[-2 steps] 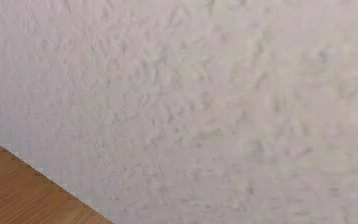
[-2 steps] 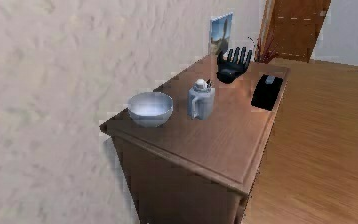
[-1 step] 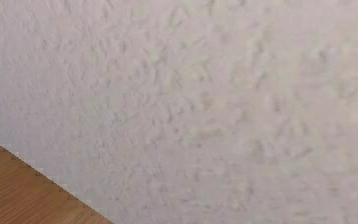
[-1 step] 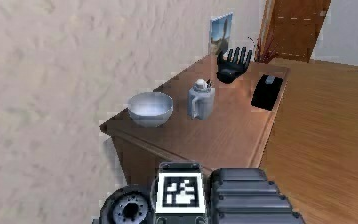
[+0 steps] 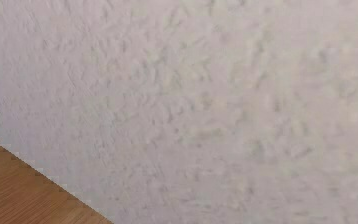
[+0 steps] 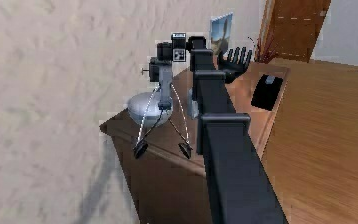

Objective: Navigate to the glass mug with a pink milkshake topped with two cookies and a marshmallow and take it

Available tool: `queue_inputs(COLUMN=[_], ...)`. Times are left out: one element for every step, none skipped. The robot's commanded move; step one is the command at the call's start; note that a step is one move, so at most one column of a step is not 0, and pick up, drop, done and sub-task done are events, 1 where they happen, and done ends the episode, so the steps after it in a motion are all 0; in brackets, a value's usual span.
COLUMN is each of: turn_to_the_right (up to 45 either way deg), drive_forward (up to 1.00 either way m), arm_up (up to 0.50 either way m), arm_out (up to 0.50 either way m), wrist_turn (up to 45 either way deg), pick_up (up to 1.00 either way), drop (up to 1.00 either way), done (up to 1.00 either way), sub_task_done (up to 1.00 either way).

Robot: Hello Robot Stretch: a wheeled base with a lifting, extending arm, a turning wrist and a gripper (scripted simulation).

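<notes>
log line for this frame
forward: white wall, floor corner | arm side: arm over wooden table | gripper near grey rounded thing | holding: cannot tell

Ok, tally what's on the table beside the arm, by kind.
Grey rounded object: 1
Framed picture: 1
Black hand-shaped figure: 1
Dark box: 1
Total: 4

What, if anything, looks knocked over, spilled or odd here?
Nothing stands out. On the wooden table, the grey rounded thing, the black hand-shaped figure and the black box sit in order, with no spill showing. The forward view faces a plain textured wall.
</notes>
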Motion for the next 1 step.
queue_inputs(turn_to_the_right=[0.0], drive_forward=[0.0], arm_up=[0.0], arm_out=[0.0], wrist_turn=[45.0], pick_up=[0.0], drop=[0.0], done=[0.0], sub_task_done=[0.0])
